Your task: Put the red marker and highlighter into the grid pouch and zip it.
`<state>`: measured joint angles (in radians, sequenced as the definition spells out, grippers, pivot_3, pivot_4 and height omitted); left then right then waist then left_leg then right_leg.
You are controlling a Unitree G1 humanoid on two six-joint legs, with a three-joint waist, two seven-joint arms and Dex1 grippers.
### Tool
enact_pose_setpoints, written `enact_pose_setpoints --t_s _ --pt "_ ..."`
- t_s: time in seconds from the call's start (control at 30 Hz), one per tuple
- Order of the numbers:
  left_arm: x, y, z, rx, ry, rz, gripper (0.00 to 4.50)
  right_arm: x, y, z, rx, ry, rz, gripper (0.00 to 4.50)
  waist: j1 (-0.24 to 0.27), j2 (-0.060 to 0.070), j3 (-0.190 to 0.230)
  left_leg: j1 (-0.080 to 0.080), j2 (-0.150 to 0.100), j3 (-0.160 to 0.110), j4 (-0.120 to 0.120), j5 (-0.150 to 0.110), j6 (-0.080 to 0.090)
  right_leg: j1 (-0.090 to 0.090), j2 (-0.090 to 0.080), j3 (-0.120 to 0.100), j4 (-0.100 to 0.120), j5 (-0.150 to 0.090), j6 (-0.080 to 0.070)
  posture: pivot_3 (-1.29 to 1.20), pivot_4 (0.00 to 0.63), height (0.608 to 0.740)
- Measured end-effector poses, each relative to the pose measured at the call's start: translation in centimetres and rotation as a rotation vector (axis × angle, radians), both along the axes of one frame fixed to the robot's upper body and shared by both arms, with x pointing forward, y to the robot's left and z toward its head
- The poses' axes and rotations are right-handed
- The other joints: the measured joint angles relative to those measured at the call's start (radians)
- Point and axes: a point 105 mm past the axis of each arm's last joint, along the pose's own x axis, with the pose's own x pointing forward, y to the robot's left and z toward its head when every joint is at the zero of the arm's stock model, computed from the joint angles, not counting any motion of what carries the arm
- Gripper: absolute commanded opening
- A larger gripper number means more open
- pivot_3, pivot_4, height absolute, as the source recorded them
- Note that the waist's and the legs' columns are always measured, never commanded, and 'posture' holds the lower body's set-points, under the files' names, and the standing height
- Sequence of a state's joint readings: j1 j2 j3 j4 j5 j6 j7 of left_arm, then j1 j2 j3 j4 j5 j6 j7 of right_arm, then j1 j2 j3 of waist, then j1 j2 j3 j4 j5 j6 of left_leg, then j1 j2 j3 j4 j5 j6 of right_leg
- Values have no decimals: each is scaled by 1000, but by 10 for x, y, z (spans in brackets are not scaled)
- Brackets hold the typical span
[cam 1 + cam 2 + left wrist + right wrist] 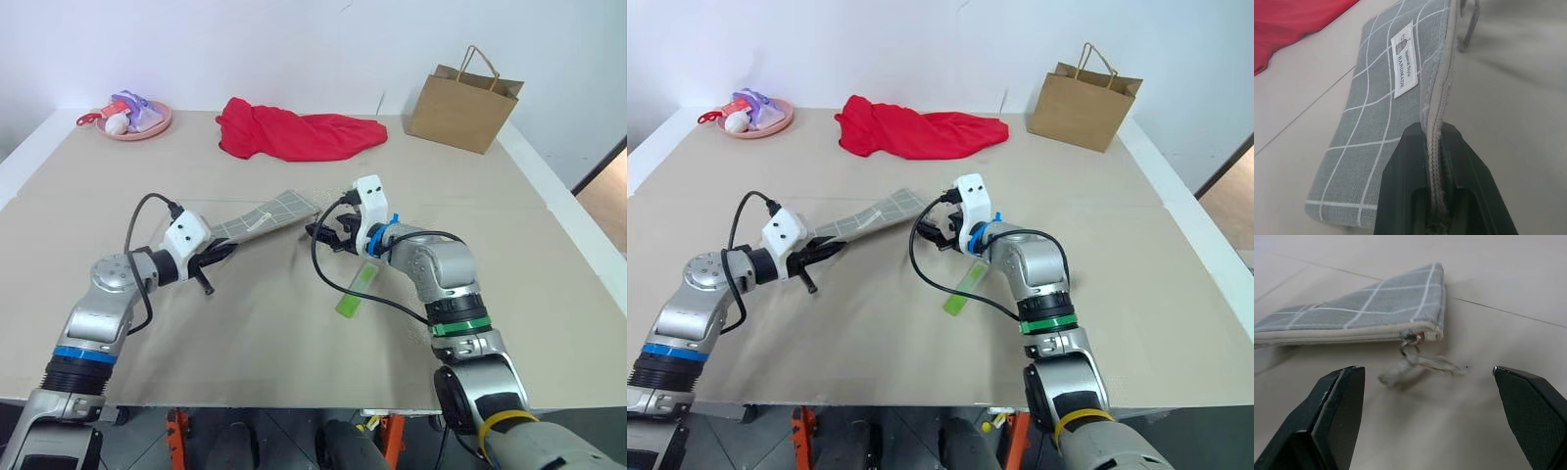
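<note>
One left claw [1437,161] pinches the woven grid pouch [1386,112]; right claw [1427,406] gapes wide.

Light is bright, even and diffuse, with no glare on the matte table [294,333]. Shadows are soft and faint beneath the arms. In the right wrist view, the zipper pull beyond the near fingers [1337,411] is blurred.

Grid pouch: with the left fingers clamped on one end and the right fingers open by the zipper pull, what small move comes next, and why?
Probably ease the right gripper forward and close on the zipper pull. The left gripper is pinching the grid pouch at its zipper edge, the pull dangles between the open right fingers, and the highlighter lies outside on the table, so the pouch likely needs opening first.
</note>
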<state>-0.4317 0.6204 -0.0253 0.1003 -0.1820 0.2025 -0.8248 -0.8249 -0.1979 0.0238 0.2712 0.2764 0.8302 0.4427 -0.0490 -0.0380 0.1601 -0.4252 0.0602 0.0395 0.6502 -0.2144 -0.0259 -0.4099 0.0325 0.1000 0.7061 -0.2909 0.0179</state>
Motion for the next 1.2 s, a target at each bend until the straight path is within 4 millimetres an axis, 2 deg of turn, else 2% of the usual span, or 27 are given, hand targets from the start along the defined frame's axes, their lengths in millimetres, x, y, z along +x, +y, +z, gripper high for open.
enact_pose_setpoints --t_s 0.1,0.2,0.43,0.47,0.67,0.83,1.07,1.2 --pt "0 -4 -2 -8 1 0 0 3 5 0 9 -2 2 4487 0 0 0 0 0 0 0 0 0 0 0 0 0 0 0 0 150 740" --pt "0 -5 -3 -11 1 1 0 5 6 -3 10 2 2 3693 0 0 0 0 0 0 0 0 0 0 -1 0 0 0 0 0 150 740" --pt "-4 -7 -5 -19 5 8 0 6 7 -3 17 -11 25 176 0 0 0 0 0 0 -1 0 0 0 -1 1 -1 0 0 0 150 740" --pt "-4 -7 -5 -19 8 9 0 6 8 -3 17 -16 34 30 0 0 0 0 0 0 -1 0 0 0 -1 0 -1 0 0 0 150 740" --pt "-5 -8 -5 -18 11 9 0 3 11 -2 16 -21 73 30 0 0 0 0 0 0 -1 0 0 0 -1 0 -2 0 0 0 150 740" --pt "-5 -7 -6 -19 15 12 0 -3 15 -8 -122 -45 138 30 -1 0 0 0 0 0 -1 0 0 0 -1 1 -2 0 0 0 150 740" --pt "-6 -7 -8 -20 21 13 0 -19 50 -1 -283 -158 306 30 -1 0 0 0 0 -1 -3 0 0 -1 0 1 -2 0 0 0 150 740" --pt "-6 -8 -8 -25 26 12 0 -20 63 18 -295 -226 361 30 0 0 0 0 0 -1 -3 0 0 -1 -1 0 -3 0 0 0 150 740"
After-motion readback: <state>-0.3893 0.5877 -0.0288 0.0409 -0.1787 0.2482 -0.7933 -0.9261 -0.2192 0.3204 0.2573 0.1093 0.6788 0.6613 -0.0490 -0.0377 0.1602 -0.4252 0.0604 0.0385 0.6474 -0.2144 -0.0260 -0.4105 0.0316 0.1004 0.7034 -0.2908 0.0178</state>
